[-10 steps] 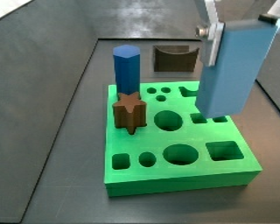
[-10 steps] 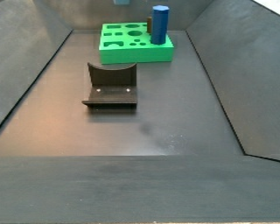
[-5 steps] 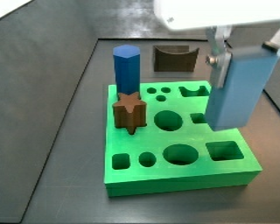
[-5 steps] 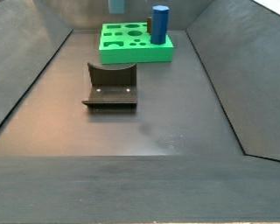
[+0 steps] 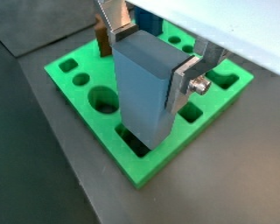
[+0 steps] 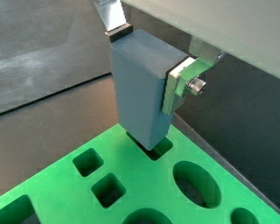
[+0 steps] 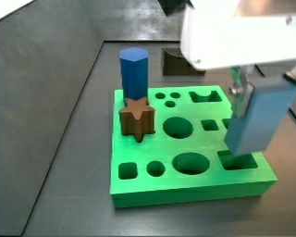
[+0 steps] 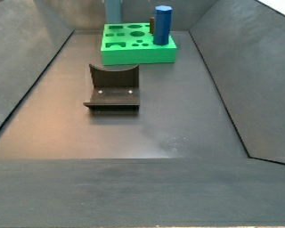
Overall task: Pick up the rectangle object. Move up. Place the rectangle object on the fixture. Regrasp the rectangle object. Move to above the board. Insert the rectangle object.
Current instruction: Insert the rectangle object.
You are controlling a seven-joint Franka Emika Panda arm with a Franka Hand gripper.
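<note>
Block: the rectangle object (image 6: 140, 92) is a pale blue-grey slab, upright, its lower end at the mouth of an oblong hole in the board (image 6: 60, 197), at about 4 o'clock of the board's middle in a side view (image 7: 255, 116)
Long axis: vertical, top end up between the fingers, bottom end pointing straight down into the hole; the flat faces look about square to the hole's edges in both wrist views, to my eye
Handling: looks stiff and smooth with hard flat faces, probably light; likely to slip if pinched loosely, and to jam if it tilts in a close hole
Where to hold: on the two narrow side faces near the top, as it is held at present, leaving the lower part free to go in
Gripper: the gripper (image 5: 149, 48) stands above the board's corner, its silver fingers (image 6: 180, 80) pinching the block from opposite sides
Other pieces: a blue hexagonal peg (image 7: 133, 69) and a brown star peg (image 7: 137, 118) stand at about 9 and 10 o'clock on the board
Fixture: the fixture (image 8: 111, 86) sits well apart from the board, bare
</note>
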